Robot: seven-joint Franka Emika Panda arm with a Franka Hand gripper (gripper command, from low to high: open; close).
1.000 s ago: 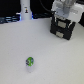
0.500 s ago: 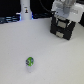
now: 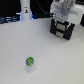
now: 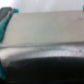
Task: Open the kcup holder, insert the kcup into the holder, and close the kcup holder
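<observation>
Kcup holder (image 3: 62, 29), the black boxy drawer unit with pale marks on its front, sits at the far side of the white table (image 3: 45, 55), toward the exterior view's right. From my remote seat I see the white Panda arm's gripper (image 3: 64, 12) directly above it, low over the top of the box, but its fingers are blurred into the dark body and I cannot tell whether they are spread or pressed together. My wrist view is filled by a wide grey-to-black surface (image 4: 42, 47) at very close range, too blurred to read, with teal edges at one side. The kcup (image 3: 30, 62), a tiny round pod with a green multicoloured foil top, rests alone on the table, well apart from the holder. A white bottle-like object (image 3: 25, 10) stands at the far edge, toward the exterior view's left.
</observation>
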